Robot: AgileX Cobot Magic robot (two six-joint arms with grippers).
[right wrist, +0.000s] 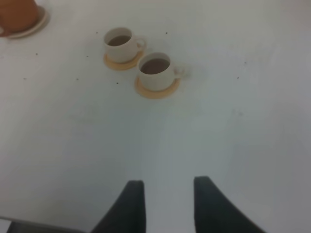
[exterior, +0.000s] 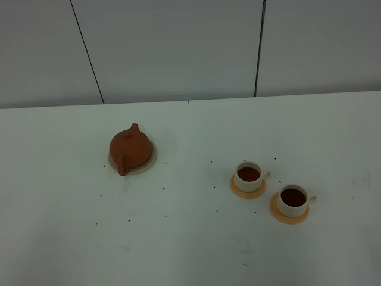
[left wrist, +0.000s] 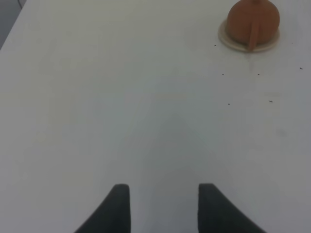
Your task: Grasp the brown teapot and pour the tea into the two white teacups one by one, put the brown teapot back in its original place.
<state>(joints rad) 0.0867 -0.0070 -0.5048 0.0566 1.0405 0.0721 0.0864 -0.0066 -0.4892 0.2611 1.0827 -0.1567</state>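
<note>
The brown teapot stands upright on its pale beige saucer left of the table's middle; it also shows in the left wrist view and partly in the right wrist view. Two white teacups stand on orange coasters at the right, each holding dark tea. They show in the right wrist view. Neither gripper shows in the high view. My left gripper is open and empty, far from the teapot. My right gripper is open and empty, well short of the cups.
The white table carries small dark specks around the teapot and cups. A grey panelled wall runs behind the table's far edge. The table's left edge shows in the left wrist view.
</note>
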